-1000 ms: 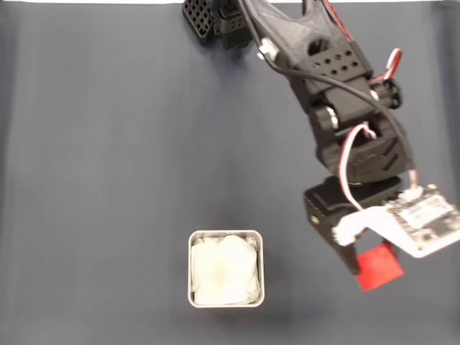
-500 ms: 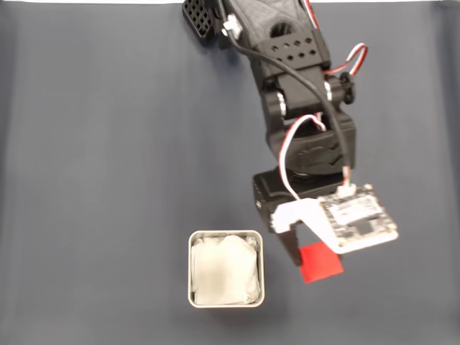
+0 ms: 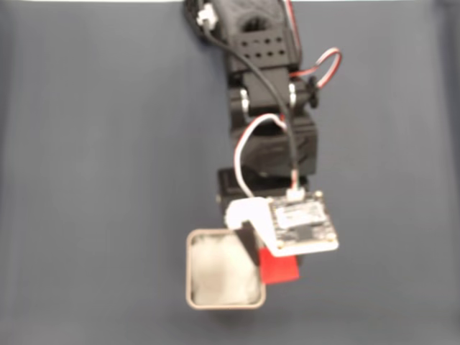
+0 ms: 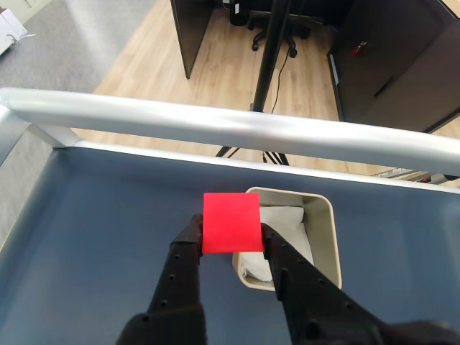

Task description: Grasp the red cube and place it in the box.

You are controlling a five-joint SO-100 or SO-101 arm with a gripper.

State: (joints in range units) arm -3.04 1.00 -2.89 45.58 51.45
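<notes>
- The tabletop [image 3: 93, 144] is showing in the fixed view as a wide, smooth, dark blue-grey sheet with plenty of open room to the left and right of the arm; in the wrist view the same surface [image 4: 100, 215] is running up to a rounded silvery rail [image 4: 215, 126] along its far edge, with a wooden floor [image 4: 136, 65] and dark furniture lying beyond it.
- The black arm [image 3: 262, 79] is reaching down the middle of the fixed view from the top edge, with red, white and black wires looping beside it and a pale circuit board [image 3: 303, 224] sitting over its wrist and hiding much of what lies beneath.
- The box [image 3: 224, 271] is lying near the lower edge in the fixed view, a square tin with rounded corners, blurred here; the wrist view is giving a sharper look at its pale rim [image 4: 327, 237] and the crumpled white lining [image 4: 287, 226] inside.
- The claw [image 4: 231, 228] is showing plainly in the wrist view, its two black fingers [image 4: 185, 259] pinching the red cube from either side; in the fixed view it [image 3: 273, 267] is largely covered by the board.
- The red cube [image 4: 231, 222], matte and flat-faced, is being held aloft, overlapping the box's left rim in the wrist view; in the fixed view the cube [image 3: 280, 269] is sitting just beside the box's right wall.
</notes>
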